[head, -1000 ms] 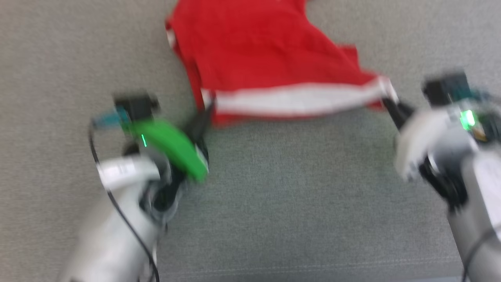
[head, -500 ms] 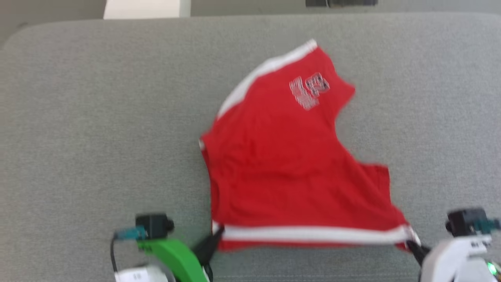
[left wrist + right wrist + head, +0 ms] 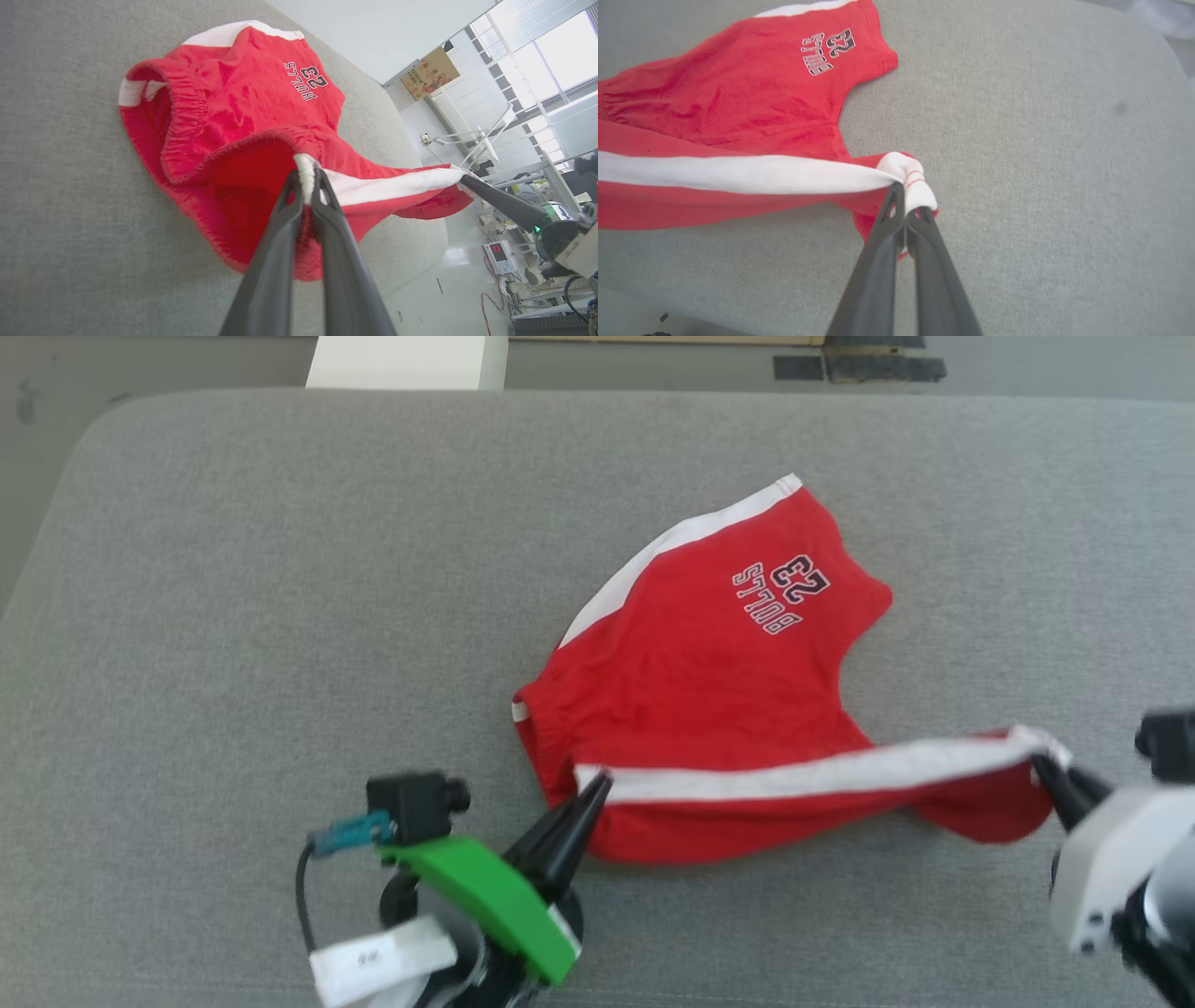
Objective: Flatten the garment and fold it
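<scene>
Garment [image 3: 719,691] edge raised, jaws pinching both ends, open cushion [image 3: 233,616]

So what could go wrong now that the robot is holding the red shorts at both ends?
1. Each gripper pinches just a small bit of the white stripe: the left gripper at the waistband, the right gripper at the leg hem. A harder pull might slip the fabric free.
2. Only that stripe is stretched taut; the rest of the shorts lies rumpled on the grey cushion, so creases could get trapped when it is laid down.
</scene>
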